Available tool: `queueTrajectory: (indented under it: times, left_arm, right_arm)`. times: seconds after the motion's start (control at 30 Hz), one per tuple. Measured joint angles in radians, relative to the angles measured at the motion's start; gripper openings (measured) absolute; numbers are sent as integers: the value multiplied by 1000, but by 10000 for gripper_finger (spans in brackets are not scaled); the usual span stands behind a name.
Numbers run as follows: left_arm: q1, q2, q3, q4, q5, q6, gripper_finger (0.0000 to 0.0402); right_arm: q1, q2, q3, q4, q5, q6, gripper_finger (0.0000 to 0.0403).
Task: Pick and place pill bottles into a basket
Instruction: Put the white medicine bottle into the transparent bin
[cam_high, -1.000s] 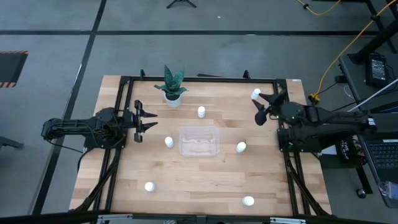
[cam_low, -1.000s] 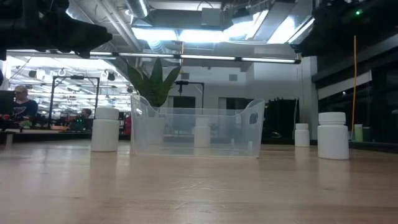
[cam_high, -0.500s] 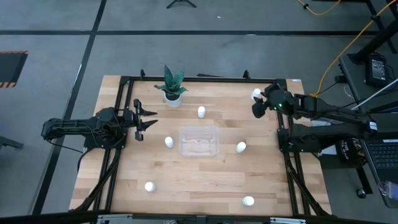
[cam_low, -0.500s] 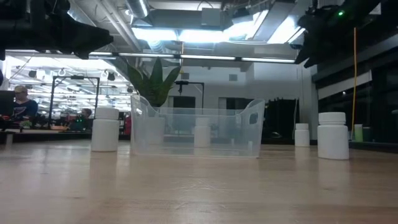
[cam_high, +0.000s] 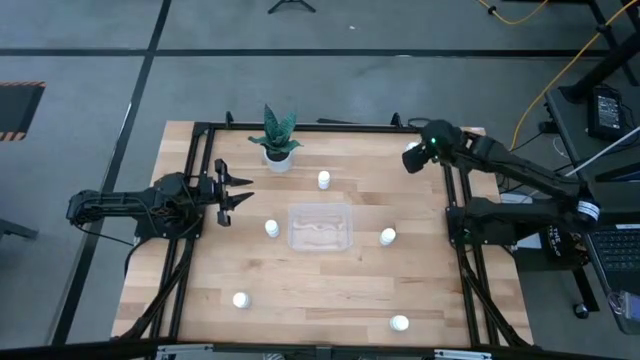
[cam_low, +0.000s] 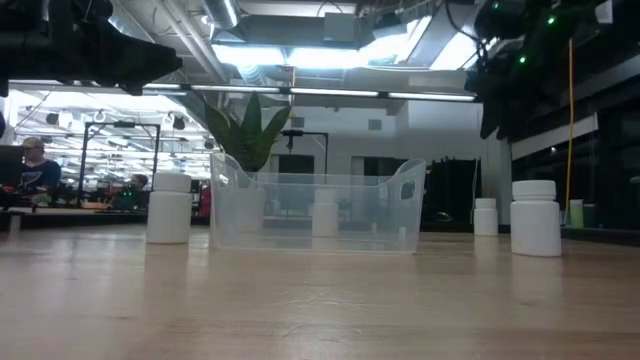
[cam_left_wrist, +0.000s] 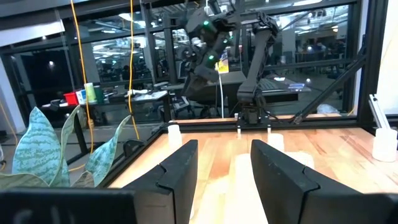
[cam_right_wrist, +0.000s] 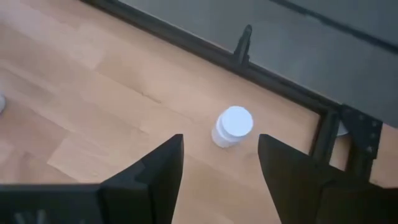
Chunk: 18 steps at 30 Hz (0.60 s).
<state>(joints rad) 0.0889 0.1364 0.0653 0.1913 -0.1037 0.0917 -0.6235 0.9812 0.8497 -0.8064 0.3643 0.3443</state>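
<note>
Table (cam_high: 320, 290): wooden top inside a black frame, seen from above.

Right arm (cam_high: 520, 175): reaches from the 3 o'clock edge toward the 1 o'clock corner. Right gripper (cam_high: 413, 158) is raised above that corner; in the low view it hangs high at upper right (cam_low: 500, 60). Right wrist view: jaws (cam_right_wrist: 221, 165) spread wide, holding nothing, with one bottle (cam_right_wrist: 232, 126) standing on the table below and between the fingers, near the black frame rail.

Left arm (cam_high: 130, 208): waits at the 9 o'clock edge, left gripper (cam_high: 236, 194) pointing inward. Left wrist view: jaws (cam_left_wrist: 224, 168) apart, a moderate gap, holding nothing.

Basket (cam_high: 320, 226): clear plastic, at the table's centre; nothing visible in it from above. Low view shows it as a translucent tub (cam_low: 315, 210).

Plant (cam_high: 276, 135): green leaves in a white pot, at about 11 o'clock.

Bottles (cam_high: 323, 180), all upright on the table, outside the basket:
- 12 o'clock of the basket, near it.
- 9 o'clock, just beside the basket's edge (cam_high: 271, 229).
- 3 o'clock, near the basket (cam_high: 387, 237).
- 7 o'clock, well apart (cam_high: 240, 299).
- 5 o'clock, well apart, near the front edge (cam_high: 399, 323).
- 1 o'clock corner: clear in the right wrist view; partly hidden by the gripper from above.
</note>
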Motion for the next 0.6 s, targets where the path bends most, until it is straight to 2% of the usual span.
queueTrajectory:
  times: [0.1, 0.23, 0.43, 0.6]
  left_arm:
    - [0, 0, 0, 0, 0, 0, 143]
    - [0, 0, 0, 0, 0, 0, 143]
    - [0, 0, 0, 0, 0, 0, 143]
    - [0, 0, 0, 0, 0, 0, 143]
  right_arm:
    - [-84, 23, 0, 22, -76, -40, 209]
    - [-160, 67, -1, 49, -87, -71, 209]
    - [-204, 144, -7, 116, -152, -125, 209]
    - [-221, 205, -8, 138, -164, -143, 209]
